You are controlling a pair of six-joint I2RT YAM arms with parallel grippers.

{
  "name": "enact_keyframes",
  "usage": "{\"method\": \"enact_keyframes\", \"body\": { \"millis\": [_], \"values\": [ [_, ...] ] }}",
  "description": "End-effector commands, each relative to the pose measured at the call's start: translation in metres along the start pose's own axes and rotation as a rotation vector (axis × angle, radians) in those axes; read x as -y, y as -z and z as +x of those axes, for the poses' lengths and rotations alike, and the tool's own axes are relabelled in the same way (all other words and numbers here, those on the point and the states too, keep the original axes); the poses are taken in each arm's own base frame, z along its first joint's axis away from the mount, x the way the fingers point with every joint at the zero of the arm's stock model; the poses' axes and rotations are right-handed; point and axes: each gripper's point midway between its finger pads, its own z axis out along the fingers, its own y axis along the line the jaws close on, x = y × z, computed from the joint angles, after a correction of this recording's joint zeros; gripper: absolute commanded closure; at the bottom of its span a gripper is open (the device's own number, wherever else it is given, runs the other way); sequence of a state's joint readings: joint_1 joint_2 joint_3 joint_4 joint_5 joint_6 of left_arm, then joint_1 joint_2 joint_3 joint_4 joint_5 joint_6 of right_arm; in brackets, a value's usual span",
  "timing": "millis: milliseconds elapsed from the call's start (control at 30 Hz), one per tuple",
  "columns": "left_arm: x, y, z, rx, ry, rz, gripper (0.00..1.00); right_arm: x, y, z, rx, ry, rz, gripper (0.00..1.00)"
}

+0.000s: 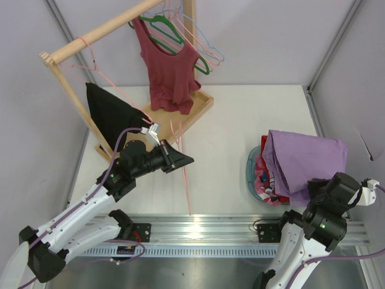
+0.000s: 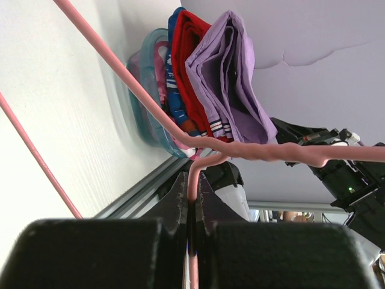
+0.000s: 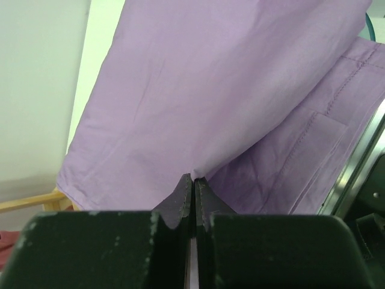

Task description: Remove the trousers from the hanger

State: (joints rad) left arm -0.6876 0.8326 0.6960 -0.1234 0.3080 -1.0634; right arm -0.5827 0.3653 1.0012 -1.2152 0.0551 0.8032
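Observation:
The thin pink hanger (image 1: 186,180) is bare and off the rack, held over the table's middle. My left gripper (image 1: 178,160) is shut on its wire. In the left wrist view the wire (image 2: 264,150) runs into the closed jaws of that gripper (image 2: 194,180). The lilac trousers (image 1: 307,158) lie folded over a teal basket (image 1: 251,170) at the right, apart from the hanger. In the right wrist view my right gripper (image 3: 194,177) is shut on a fold of the trousers (image 3: 210,90). From above, that gripper's own body hides most of its fingers.
A wooden rack (image 1: 108,27) stands at the back left with a maroon top (image 1: 171,66), a black garment (image 1: 111,114) and green and blue hangers (image 1: 201,51). The basket holds red and patterned clothes (image 2: 180,66). An aluminium rail (image 1: 198,229) runs along the near edge.

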Motion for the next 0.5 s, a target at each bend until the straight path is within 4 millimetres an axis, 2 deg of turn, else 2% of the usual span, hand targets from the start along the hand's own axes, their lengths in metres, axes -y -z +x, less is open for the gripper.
{"method": "enact_keyframes", "body": {
  "millis": [0,200,300,333,367,400,467],
  "values": [
    [0.02,0.001,-0.007,0.013,-0.03,0.053,1.0,-0.002,0.006,0.004,-0.023,0.045,-0.024,1.0],
    [0.021,-0.001,-0.007,0.011,-0.027,0.057,1.0,-0.012,0.011,0.003,-0.042,0.117,-0.071,1.0],
    [0.018,-0.002,-0.009,0.016,-0.03,0.05,1.0,-0.01,0.008,0.014,-0.103,0.15,-0.071,1.0],
    [0.018,-0.002,-0.008,0.014,-0.029,0.05,1.0,-0.008,0.008,0.016,-0.115,0.164,-0.069,0.84],
    [0.017,-0.003,-0.009,0.016,-0.03,0.044,1.0,-0.006,0.009,0.018,-0.127,0.175,-0.066,0.73],
    [0.017,-0.003,-0.009,0.016,-0.032,0.044,1.0,-0.008,0.012,0.016,-0.126,0.194,-0.066,0.47],
    [0.014,-0.003,-0.01,0.015,-0.035,0.035,1.0,-0.01,0.016,0.01,-0.125,0.253,-0.062,0.25]
  ]
}}
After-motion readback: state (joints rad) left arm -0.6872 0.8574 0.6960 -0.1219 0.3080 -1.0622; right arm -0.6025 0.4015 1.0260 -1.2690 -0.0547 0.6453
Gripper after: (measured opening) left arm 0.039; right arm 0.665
